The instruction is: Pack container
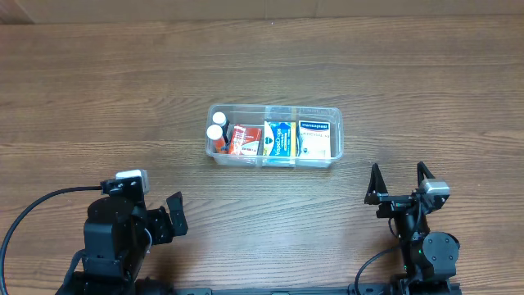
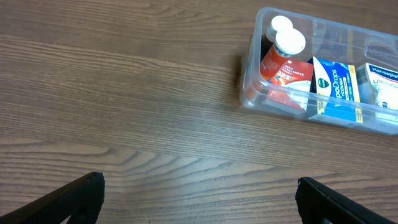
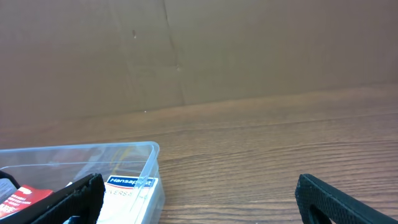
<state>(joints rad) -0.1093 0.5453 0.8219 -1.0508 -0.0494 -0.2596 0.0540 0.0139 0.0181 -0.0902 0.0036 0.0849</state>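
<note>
The clear plastic container (image 1: 273,111) sits mid-table. It holds two white-capped bottles (image 1: 217,129), a red box (image 1: 242,140), a blue and white drops box (image 1: 279,140) and a white plaster box (image 1: 315,138). It also shows in the left wrist view (image 2: 252,84) at the upper right and in the right wrist view (image 3: 151,163) at the lower left. My left gripper (image 1: 170,216) is open and empty, near the front left, well short of the container. My right gripper (image 1: 400,182) is open and empty, to the front right of the container.
The wood-grain table (image 1: 98,98) stretches all round the container. A brown cardboard wall (image 3: 186,50) stands behind the table's far edge. Black cables run by both arm bases at the front edge.
</note>
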